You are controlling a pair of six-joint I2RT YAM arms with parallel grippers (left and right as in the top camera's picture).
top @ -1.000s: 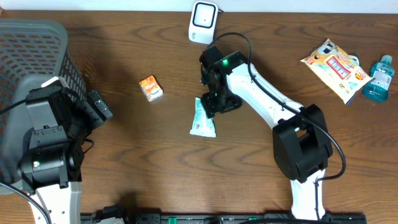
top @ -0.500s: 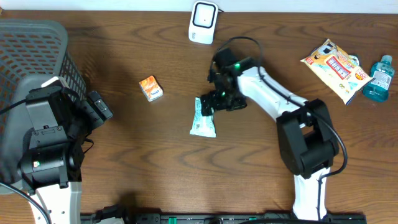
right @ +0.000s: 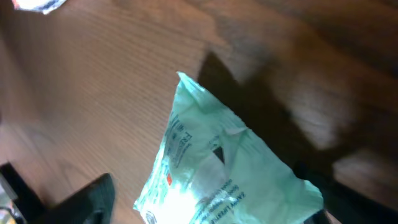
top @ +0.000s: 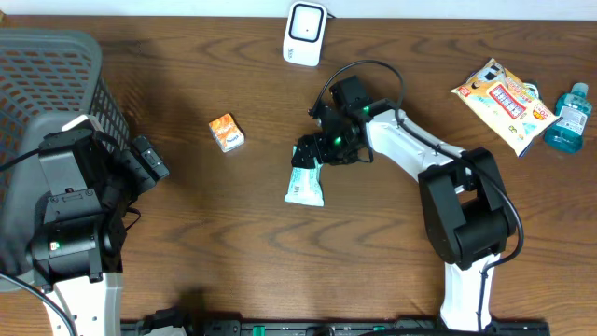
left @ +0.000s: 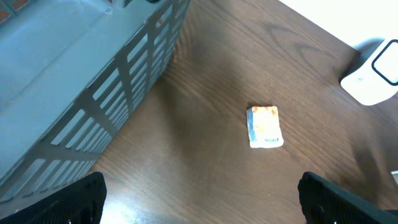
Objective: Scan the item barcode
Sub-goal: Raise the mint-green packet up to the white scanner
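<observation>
The green and white packet (top: 304, 183) lies on the wooden table (top: 233, 243), a little left of the middle of the overhead picture, its long side running up and down the frame. The right gripper (top: 312, 154) is right over the packet's upper end, its white arm reaching in from the lower right. From the right wrist, the packet fills the middle of the frame, crinkled and blurred, with a dark finger (right: 93, 194) at the lower left. The jaws are not pinching the packet yet, merely standing open around its end.

The white scanner (top: 304, 33) stands at the top edge of the overhead picture, straight above the packet and well apart from it. A small orange box (top: 226, 133) lies to the packet's upper left.

The left gripper (top: 147, 159) sits at the left edge beside the grey basket (top: 56, 65), its jaws spread wide with nothing between them. At the far right lie a snack bag (top: 502, 101) and a blue bottle (top: 567, 117).
</observation>
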